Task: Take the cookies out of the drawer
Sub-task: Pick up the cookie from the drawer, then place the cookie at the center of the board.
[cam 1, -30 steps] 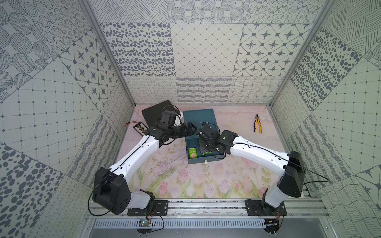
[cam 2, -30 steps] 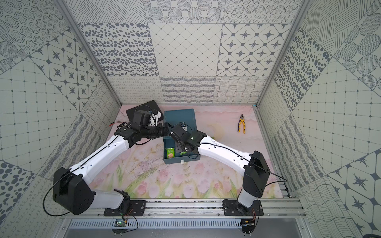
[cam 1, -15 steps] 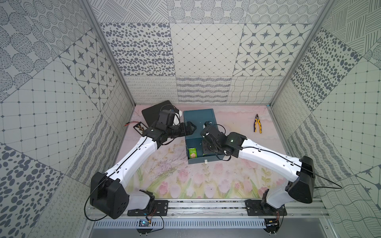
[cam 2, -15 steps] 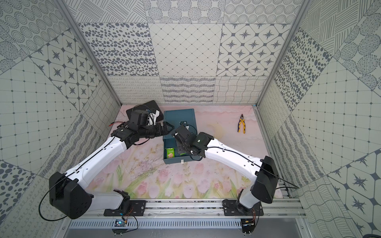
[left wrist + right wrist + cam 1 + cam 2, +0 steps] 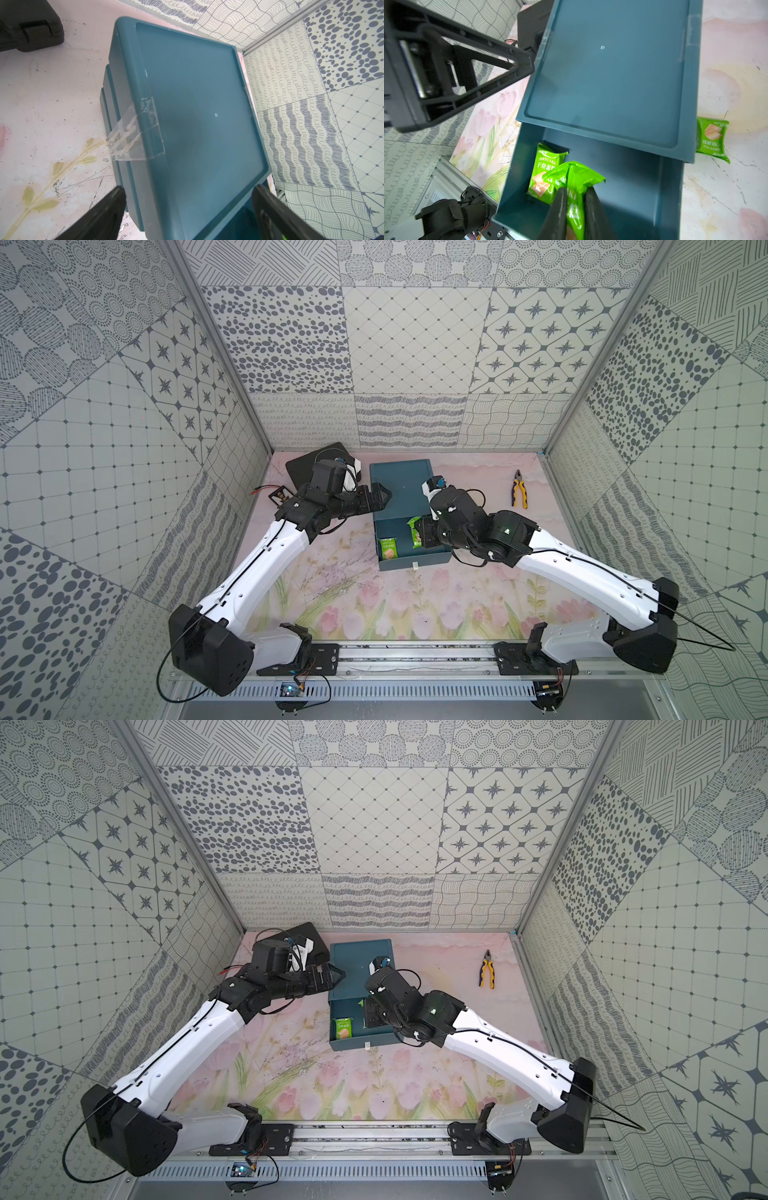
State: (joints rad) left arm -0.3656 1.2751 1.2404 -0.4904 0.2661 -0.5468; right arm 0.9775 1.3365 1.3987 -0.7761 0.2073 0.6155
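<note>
The right gripper has just closed, fingers pinching a green cookie packet above the drawer (a second packet waits inside). The left gripper is spread astride the cabinet.

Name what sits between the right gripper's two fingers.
A bright green cookie packet, pinched at the open drawer; the right wrist view shows it.

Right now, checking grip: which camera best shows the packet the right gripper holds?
Right wrist view: the green packet sits close up, pinched in the right gripper. Both top views show only a sliver beside the arm; the left wrist view doesn't clearly show it.
</note>
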